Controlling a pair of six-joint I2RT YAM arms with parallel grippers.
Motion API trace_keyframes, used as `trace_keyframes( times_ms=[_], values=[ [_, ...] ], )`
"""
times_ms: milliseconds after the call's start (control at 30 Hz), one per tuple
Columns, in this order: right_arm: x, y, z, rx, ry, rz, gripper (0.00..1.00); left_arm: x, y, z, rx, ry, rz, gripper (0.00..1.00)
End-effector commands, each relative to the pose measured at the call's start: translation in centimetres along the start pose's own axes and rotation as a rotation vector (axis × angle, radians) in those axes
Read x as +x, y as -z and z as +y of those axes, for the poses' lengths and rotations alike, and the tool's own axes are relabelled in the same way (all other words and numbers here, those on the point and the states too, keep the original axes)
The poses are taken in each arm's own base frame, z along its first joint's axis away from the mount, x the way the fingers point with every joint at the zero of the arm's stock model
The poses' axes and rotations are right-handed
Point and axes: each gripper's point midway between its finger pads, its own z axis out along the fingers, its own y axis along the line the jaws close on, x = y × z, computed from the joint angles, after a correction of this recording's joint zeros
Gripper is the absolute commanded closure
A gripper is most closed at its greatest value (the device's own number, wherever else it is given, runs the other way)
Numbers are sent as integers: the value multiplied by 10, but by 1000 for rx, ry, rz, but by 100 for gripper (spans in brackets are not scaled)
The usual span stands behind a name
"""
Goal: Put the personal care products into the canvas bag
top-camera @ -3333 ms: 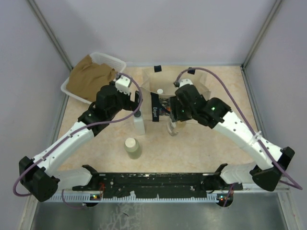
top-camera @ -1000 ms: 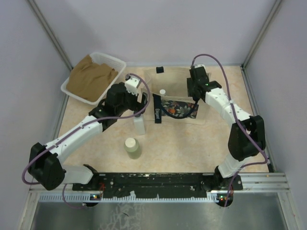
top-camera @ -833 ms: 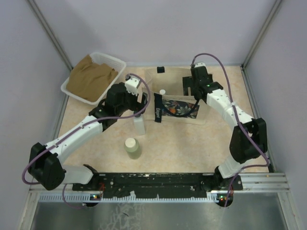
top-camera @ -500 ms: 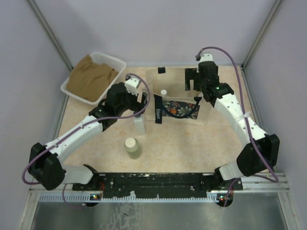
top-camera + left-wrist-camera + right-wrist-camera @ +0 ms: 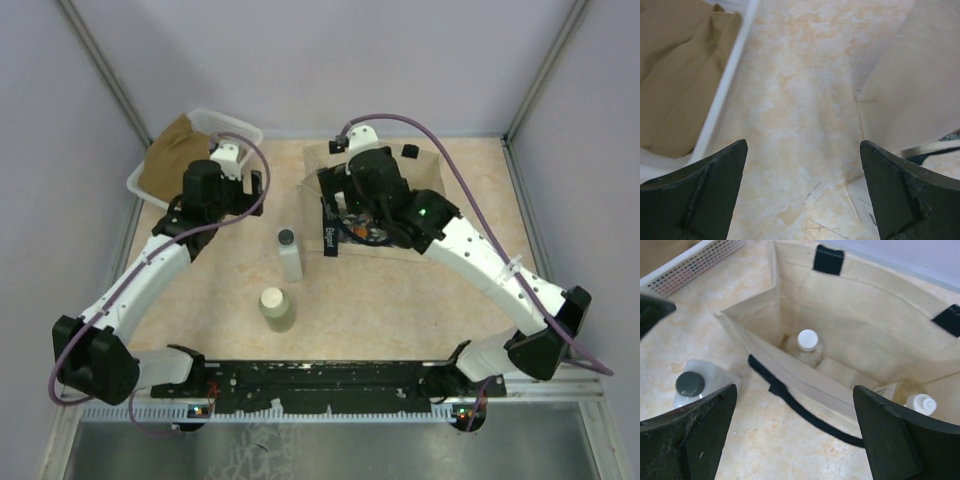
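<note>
The beige canvas bag (image 5: 312, 170) stands open at the back centre. In the right wrist view, inside the canvas bag (image 5: 875, 315), a bottle with a white cap (image 5: 807, 342) stands upright and a second pale-capped bottle (image 5: 920, 402) shows at the right. On the table in front of the bag's left corner stands the white bottle with black cap (image 5: 289, 255) (image 5: 690, 385), with the pale green bottle with cream cap (image 5: 276, 308) nearer to me. My right gripper (image 5: 340, 200) (image 5: 795, 440) hangs open over the bag's left front edge. My left gripper (image 5: 248, 188) (image 5: 802, 195) is open and empty between tub and bag.
A clear plastic tub (image 5: 240, 125) holding brown cloth (image 5: 180, 155) sits at the back left, its white rim (image 5: 725, 85) close to my left gripper. The bag's black strap with white lettering (image 5: 327, 228) hangs down its front. Purple cables loop over both arms.
My right gripper opened at the bag's right side, then swung left across the bag. My left arm drew back from the bag's left edge toward the tub.
</note>
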Motion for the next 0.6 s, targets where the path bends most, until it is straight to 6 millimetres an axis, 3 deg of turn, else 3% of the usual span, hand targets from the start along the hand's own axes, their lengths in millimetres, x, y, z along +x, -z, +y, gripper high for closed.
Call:
trace_keyframes(
  times_ms=[0,167,300,567],
  values=[
    [8,3,31,-16,-43,17,1,-36,19,29,-45,87,-89,1],
    [39,-19,84,-92,-13,85,1,-35,23,50,-117,101,-86,1],
    [52,-33,120,-151,-14,116,1,-36,26,47,-88,113,-97,1],
    [81,-63,157,-204,-24,182,1,-39,33,49,-93,113,-116,1]
  ],
)
